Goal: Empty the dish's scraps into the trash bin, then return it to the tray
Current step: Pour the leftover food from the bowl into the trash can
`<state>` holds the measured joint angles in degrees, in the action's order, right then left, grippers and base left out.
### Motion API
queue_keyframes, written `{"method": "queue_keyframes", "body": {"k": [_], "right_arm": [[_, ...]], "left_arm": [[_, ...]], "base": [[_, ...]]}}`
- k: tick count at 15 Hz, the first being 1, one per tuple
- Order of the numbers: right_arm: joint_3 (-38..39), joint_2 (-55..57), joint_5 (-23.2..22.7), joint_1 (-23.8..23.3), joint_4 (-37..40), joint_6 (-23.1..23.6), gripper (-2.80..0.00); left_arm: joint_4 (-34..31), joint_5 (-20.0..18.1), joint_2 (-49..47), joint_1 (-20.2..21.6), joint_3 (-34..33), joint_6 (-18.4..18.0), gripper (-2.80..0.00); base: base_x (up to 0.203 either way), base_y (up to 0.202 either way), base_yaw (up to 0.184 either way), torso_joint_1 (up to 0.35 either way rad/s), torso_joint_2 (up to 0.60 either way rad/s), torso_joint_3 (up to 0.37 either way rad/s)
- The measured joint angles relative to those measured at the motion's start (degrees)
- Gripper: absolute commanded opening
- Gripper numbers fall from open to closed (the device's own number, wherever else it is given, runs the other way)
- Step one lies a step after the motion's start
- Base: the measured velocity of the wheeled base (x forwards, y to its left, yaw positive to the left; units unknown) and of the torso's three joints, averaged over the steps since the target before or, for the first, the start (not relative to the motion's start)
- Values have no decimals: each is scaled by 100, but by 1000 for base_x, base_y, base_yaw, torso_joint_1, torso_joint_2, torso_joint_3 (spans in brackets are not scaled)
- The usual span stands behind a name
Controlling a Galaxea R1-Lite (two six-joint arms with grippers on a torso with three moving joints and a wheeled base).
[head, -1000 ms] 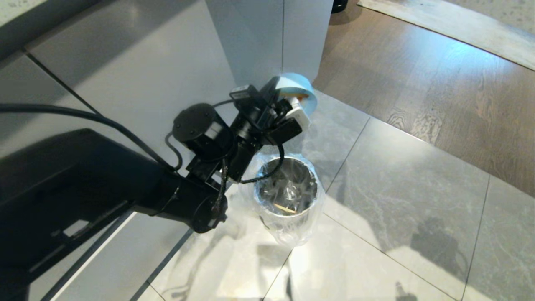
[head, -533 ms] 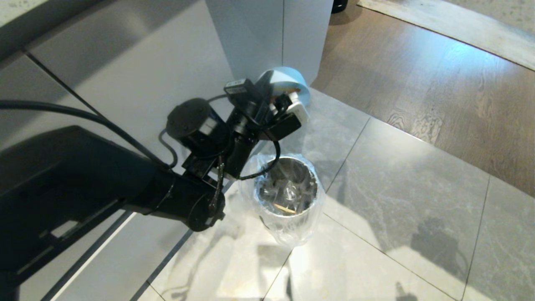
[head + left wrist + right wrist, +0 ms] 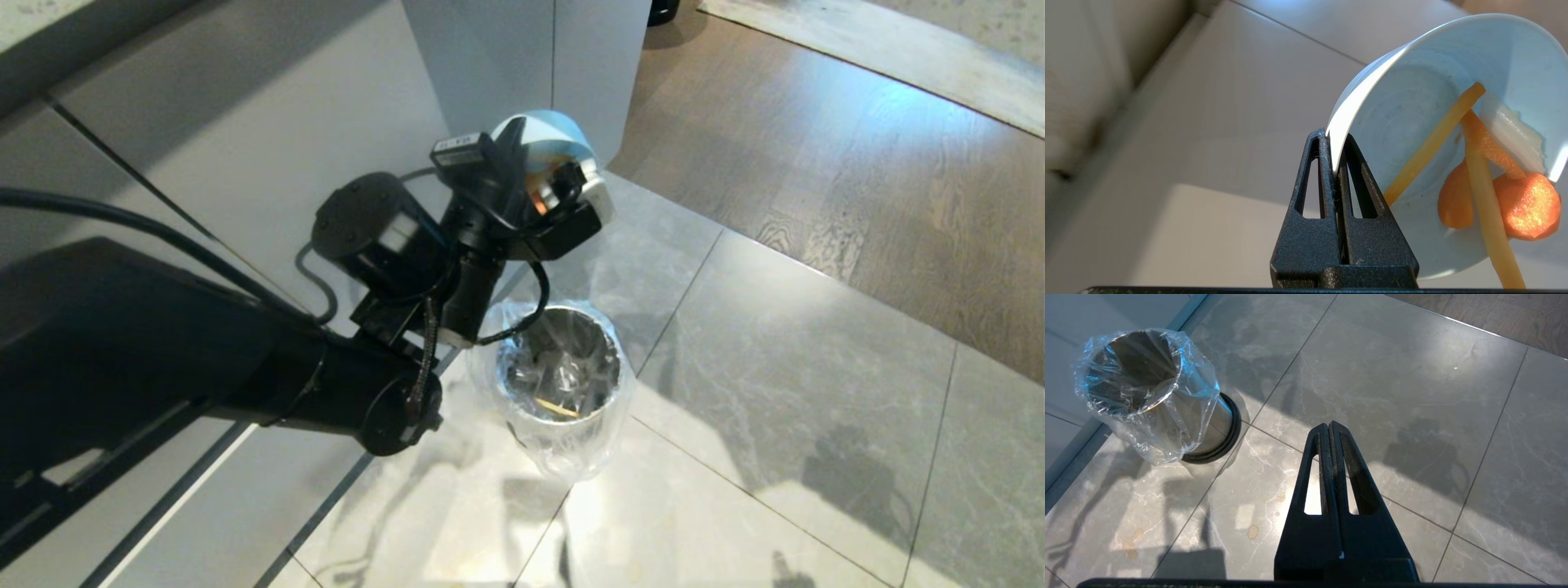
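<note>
Several scraps (image 3: pixel 1478 163) cling to the inner wall of the dish (image 3: pixel 1412 122): thin yellow and orange sticks, two orange rounds and a pale strip, bunched on the side away from my jaws. I have the left gripper (image 3: pixel 1334 163) clamped down thin on the dish's rim, one finger inside the wall and one outside, so the bowl hangs out past the fingertips, tipped on its side. From the head camera the dish (image 3: pixel 543 143) now sits higher and further back from the trash bin (image 3: pixel 563 367) than it did a second ago, and its mouth has rolled round, so I read the wrist as turning while the arm lifts. That worries me little: the bin's lined opening lies below the bowl's lip, and one yellow stick (image 3: pixel 557 406) already lies in the bottom of the liner. By my judgement the emptying is only partly done, since most of the food is stuck in the bowl. My right gripper (image 3: pixel 1331 457) hangs idle over the floor tiles (image 3: pixel 1412 396), fingers pressed together on nothing, with the bin off to one side of it. No tray shows in any view.
</note>
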<state>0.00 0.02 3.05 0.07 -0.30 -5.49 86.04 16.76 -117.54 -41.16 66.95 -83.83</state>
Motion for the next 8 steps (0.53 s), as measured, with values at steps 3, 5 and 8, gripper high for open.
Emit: {"method": "queue_keyframes", "body": {"k": [3,5,8], "right_arm": [[0,0,0,0,0,1,-280],[0,0,1,0,-2,1,-280],[0,0,1,0,-2,0,-280]], "left_arm": [[1,112,64,-180,74,-47,-280],[10,101,89,-252,119,-286,-280],[62,51,147,-352,171,-776,-280]], "base": [[0,0,0,0,0,0],[0,0,0,0,0,0],[0,0,0,0,0,0]]}}
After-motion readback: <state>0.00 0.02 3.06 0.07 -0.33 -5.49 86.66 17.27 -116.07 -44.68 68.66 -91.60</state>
